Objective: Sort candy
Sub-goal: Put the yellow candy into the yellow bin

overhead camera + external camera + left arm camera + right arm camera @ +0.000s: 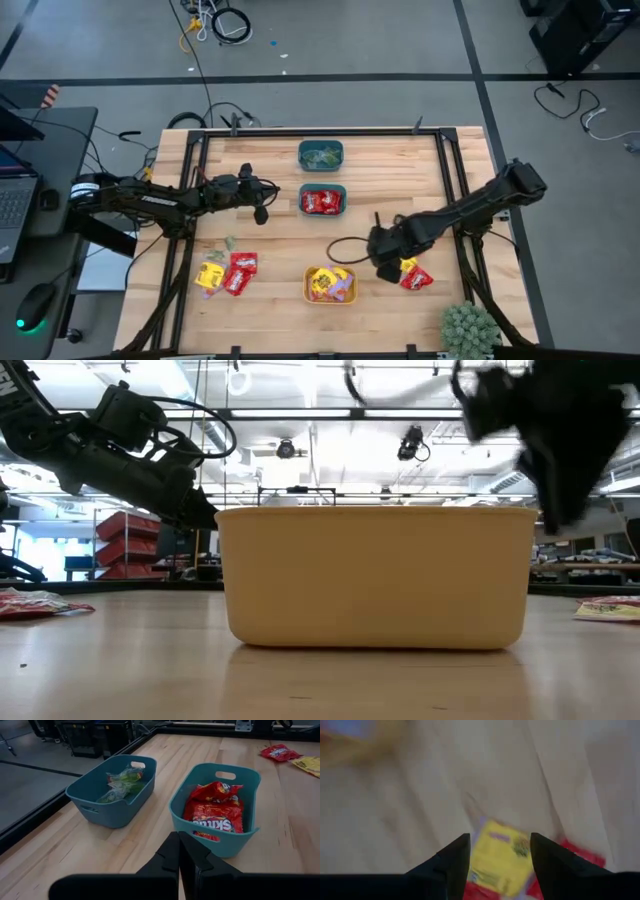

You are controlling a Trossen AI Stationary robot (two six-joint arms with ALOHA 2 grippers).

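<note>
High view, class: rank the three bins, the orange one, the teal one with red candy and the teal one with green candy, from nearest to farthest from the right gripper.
Measured from the right gripper:
1. Orange bin, just to its left, at the table's near edge.
2. Teal bin with red candy, mid-table.
3. Teal bin with green candy, at the far edge.

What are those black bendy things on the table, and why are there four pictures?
They are two robot arms sorting candy. One picture looks down from above, one sits low on the table, and one camera rides on each arm's wrist.

On the wooden table stand three little bins: a teal bin with green candy, a teal bin with red candy, and an orange bin with yellow candy. Loose packets lie in a left pile and a right pile.

The left hand is shut and holds nothing, waiting near the teal bins. The right hand is open above a yellow packet, not gripping it.
</note>
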